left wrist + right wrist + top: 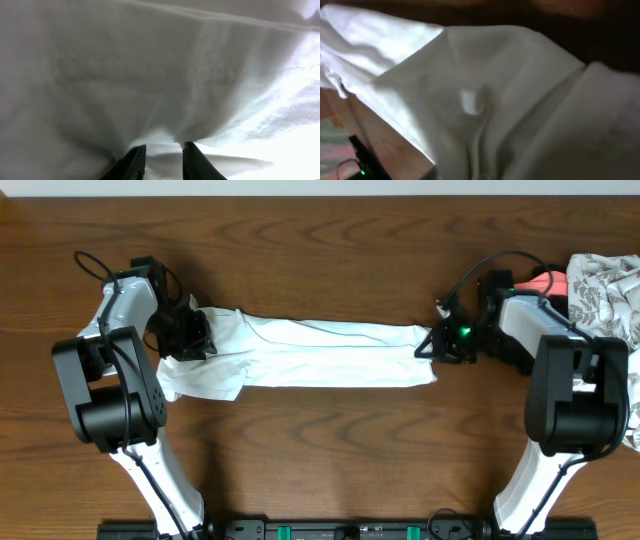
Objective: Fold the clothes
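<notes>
The shirt point(320, 352) is stretched between the jaws, left jaws part open at one end, right jaws at the other but I cannot tell their grip, so lift both ends evenly.

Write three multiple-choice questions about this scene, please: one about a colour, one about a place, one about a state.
1. Which colour has the T-shirt?
A. white
B. blue
C. black

2. Where lies the patterned cloth?
A. under the T-shirt
B. beside the right arm
C. on the T-shirt

3. The T-shirt is:
A. folded small
B. stretched between the left hand and the right hand
C. crumpled in a heap

Answers:
1 A, the cloth is white in every view.
2 B, overhead it lies next to that arm.
3 B, each hand is at one end of a long band.
</notes>
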Robot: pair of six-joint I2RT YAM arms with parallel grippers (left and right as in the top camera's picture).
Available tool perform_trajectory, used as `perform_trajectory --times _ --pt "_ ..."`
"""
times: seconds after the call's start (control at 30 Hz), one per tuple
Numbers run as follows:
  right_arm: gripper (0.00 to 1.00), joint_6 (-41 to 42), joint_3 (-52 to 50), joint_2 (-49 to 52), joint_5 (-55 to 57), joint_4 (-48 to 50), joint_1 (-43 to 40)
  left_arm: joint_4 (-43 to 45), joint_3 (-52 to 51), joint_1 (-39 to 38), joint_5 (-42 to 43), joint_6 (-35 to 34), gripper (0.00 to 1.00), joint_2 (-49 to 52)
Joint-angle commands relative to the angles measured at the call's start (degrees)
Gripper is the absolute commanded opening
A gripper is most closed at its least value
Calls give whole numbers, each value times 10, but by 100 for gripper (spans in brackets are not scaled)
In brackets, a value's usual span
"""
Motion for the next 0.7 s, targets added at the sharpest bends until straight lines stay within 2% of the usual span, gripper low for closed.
perform_trajectory --times 0.0,0.1,0.27,0.53,0.67 --pt "9 38 -3 5 3 21 2 4 -15 12 -60 -3 27 20" --pt "6 43 -3 5 16 32 -3 1 -15 12 -35 -3 27 20" --pt "6 42 -3 4 50 28 -26 -3 -15 6 72 24 35 -7" --pt "6 41 2 4 56 24 -68 5 -15 -1 77 23 36 -96" --pt "6 39 21 -7 93 7 -75 4 -15 -1 77 23 36 -121"
